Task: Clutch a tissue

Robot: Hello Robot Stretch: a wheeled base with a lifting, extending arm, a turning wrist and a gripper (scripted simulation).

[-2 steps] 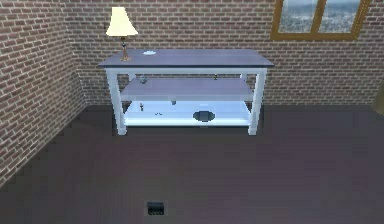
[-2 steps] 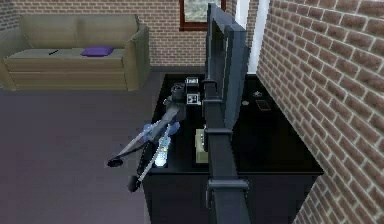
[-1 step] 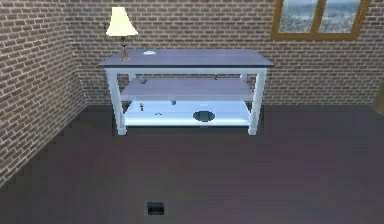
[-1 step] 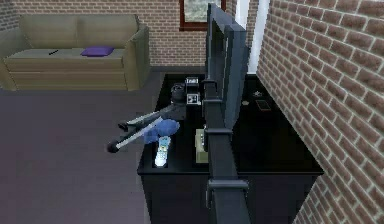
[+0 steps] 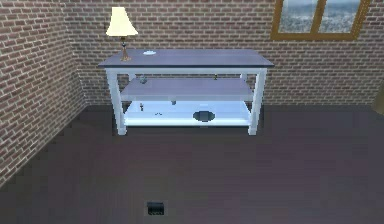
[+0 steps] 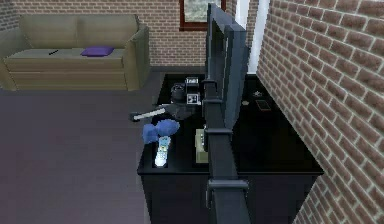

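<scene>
On a dark low cabinet [image 6: 270, 150] in the arm side view, a small olive box [image 6: 201, 143] that may be a tissue box stands close to the arm bar [image 6: 222, 150]. The gripper [image 6: 143, 117] reaches toward the view's left, past the cabinet's edge. A rounded blue thing [image 6: 160, 130] lies on the cabinet at the gripper's dark body, so I cannot tell whether the gripper holds anything. A white and green remote control [image 6: 162, 153] lies just below the blue thing.
A flat dark screen [image 6: 225, 55] stands on the cabinet, with a brick wall [image 6: 330, 90] to the right. A tan sofa [image 6: 75, 55] with a purple cushion sits at the back left. In the forward view, a white shelf table [image 5: 185, 62] carries a lamp [image 5: 122, 25] and a dark bowl [image 5: 204, 117].
</scene>
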